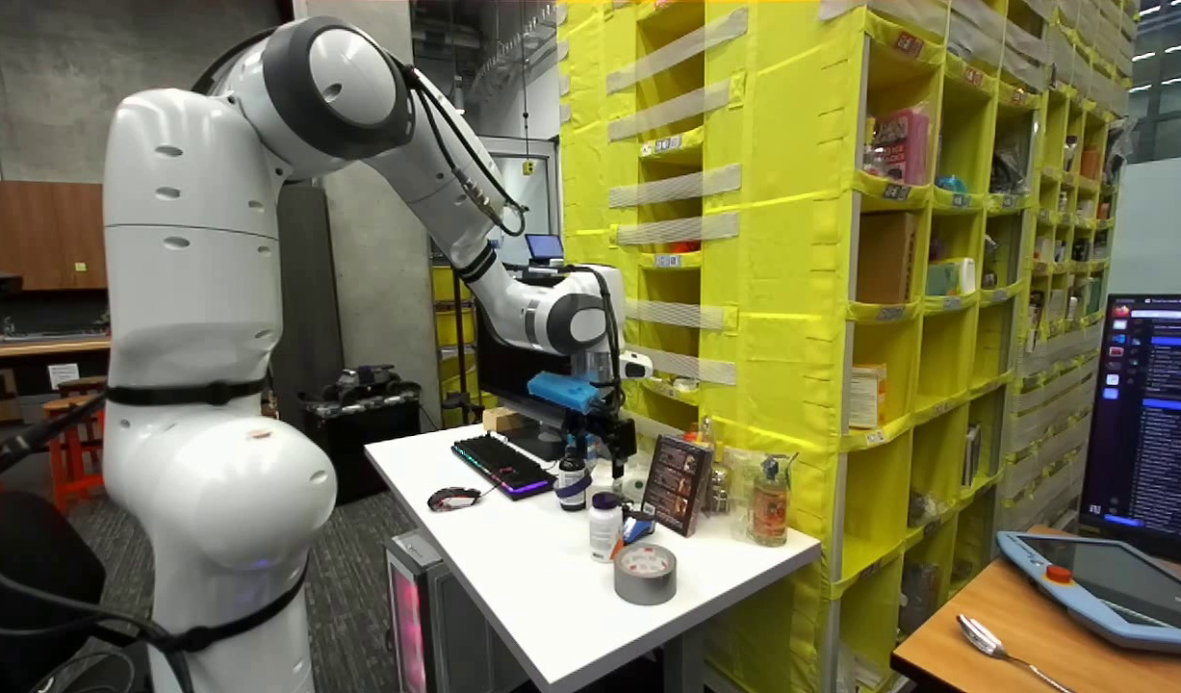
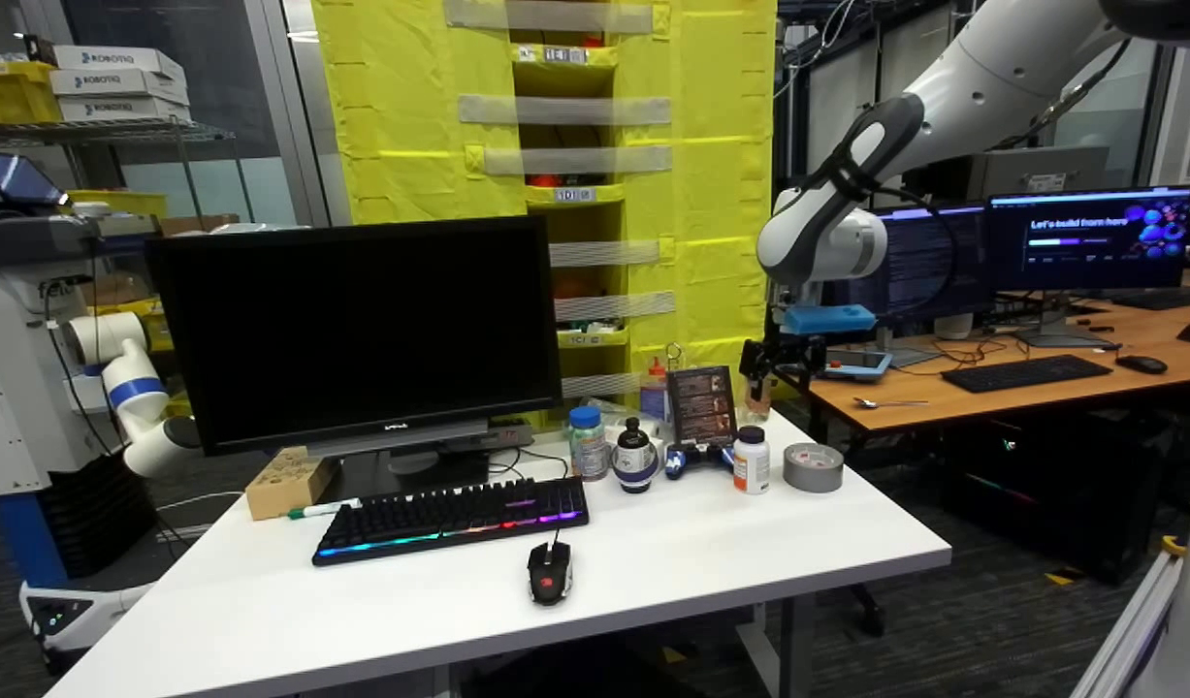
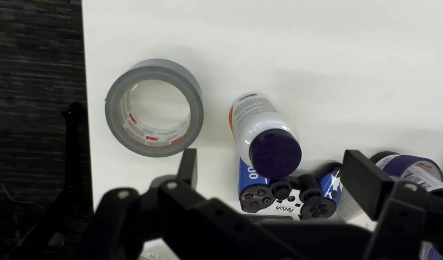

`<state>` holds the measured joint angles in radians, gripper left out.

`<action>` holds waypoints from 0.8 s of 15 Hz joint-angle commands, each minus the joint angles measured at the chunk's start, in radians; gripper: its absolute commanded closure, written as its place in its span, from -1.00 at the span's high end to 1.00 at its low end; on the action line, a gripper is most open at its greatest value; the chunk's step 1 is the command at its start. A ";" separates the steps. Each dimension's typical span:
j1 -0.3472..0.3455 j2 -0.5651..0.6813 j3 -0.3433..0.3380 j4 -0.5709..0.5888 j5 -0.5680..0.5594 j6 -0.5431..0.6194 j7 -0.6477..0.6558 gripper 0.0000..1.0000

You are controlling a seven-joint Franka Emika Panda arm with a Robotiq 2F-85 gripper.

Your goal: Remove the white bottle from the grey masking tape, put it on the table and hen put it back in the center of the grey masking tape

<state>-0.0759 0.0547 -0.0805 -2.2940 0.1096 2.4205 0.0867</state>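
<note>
The white bottle point(image 3: 255, 112), with a dark purple cap and an orange-edged label, stands upright on the white table point(image 3: 333, 54). Beside it, a small gap apart, lies the grey masking tape point(image 3: 113, 104), flat, with bare table top showing through its hole. Both exterior views show the bottle point(image 1: 604, 536) point(image 2: 752, 467) and the tape roll point(image 1: 645, 583) point(image 2: 814, 473) near one end of the table. My gripper point(image 3: 275, 169) points down above them, its fingers wide apart and nothing held. In the wrist view the purple cap appears between the fingers, farther down.
A blue-and-white game controller point(image 3: 255, 198) sits right behind the bottle. Close by are a dark bottle with a blue tape ring point(image 2: 636, 458), a blue-capped jar point(image 2: 588, 446), a dark picture frame point(image 1: 679, 483) and a brownish bottle point(image 1: 770, 510). Keyboard point(image 2: 459, 519), mouse point(image 2: 550, 574) and monitor point(image 2: 362, 339) occupy the other end.
</note>
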 commanded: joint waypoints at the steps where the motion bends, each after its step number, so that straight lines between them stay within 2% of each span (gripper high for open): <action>1: -0.001 0.000 0.001 0.002 -0.001 -0.003 0.001 1.00; 6: 0.015 -0.003 0.009 0.010 -0.077 -0.005 0.033 1.00; 12: 0.054 0.003 0.030 0.045 -0.274 -0.033 0.142 1.00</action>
<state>-0.0415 0.0589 -0.0606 -2.2715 -0.0855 2.4178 0.1649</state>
